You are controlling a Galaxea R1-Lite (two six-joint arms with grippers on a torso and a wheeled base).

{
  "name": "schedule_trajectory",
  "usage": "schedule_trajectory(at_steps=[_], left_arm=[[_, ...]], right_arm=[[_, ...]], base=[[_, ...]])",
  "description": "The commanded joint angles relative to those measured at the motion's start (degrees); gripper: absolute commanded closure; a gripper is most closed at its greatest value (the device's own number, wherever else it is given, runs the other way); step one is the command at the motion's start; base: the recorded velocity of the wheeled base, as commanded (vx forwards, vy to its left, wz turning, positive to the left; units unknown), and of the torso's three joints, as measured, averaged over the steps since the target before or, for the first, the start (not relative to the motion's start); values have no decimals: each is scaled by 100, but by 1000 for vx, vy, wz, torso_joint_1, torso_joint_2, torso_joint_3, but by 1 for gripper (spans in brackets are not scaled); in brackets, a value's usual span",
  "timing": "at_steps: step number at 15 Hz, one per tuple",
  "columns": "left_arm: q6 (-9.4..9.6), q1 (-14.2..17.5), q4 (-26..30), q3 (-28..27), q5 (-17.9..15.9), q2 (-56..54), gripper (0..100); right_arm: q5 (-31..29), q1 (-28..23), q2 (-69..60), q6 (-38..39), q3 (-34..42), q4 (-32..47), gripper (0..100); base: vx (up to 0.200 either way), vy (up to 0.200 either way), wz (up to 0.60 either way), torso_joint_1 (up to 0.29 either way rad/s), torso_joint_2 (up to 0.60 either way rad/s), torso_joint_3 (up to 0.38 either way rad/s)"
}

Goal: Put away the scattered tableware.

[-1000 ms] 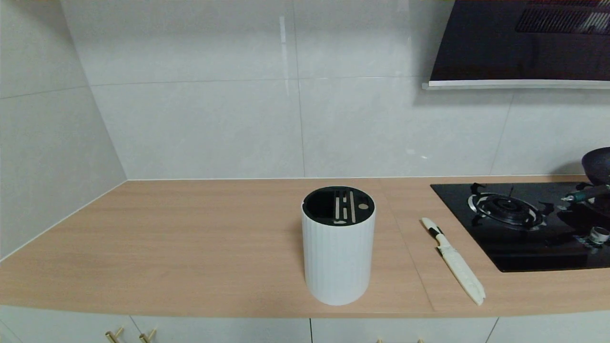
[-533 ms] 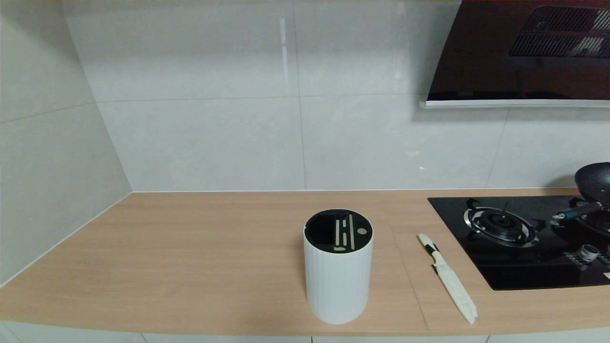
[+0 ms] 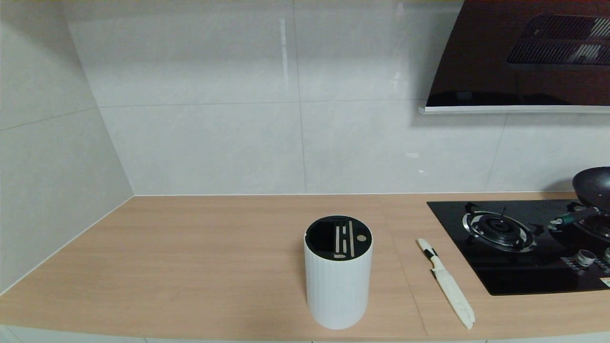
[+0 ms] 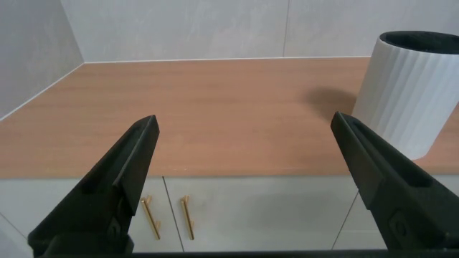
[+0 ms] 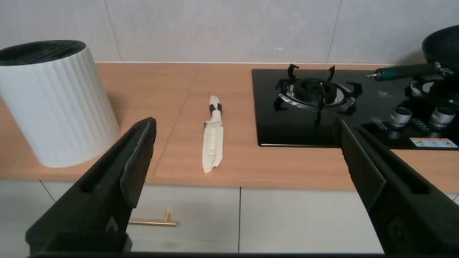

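A cream knife with a black band on its handle lies flat on the wooden counter, between the holder and the hob. The white ribbed knife holder stands upright near the counter's front edge, its black slotted top facing up. In the right wrist view the knife lies ahead of my open right gripper, which hangs in front of the counter edge, empty. My left gripper is open and empty too, off the front edge, with the holder off to one side.
A black gas hob with a burner fills the counter's right end, and a dark pan sits on its far burner. A range hood hangs above. Cabinet doors with brass handles lie below the counter.
The head camera has tilted up and shifted, so the whole scene sits lower in the picture. The knife and holder have not moved on the counter.
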Motion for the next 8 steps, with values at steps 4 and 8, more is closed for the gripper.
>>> schedule_trajectory(at_steps=[4,8], left_arm=[[0,2,0,0,1,0,0],[0,2,0,0,1,0,0]], right_arm=[[8,42,70,-76,0,-1,0],[43,166,615,205,-1072,-1,0]], base=[[0,0,0,0,0,0],[0,0,0,0,0,0]])
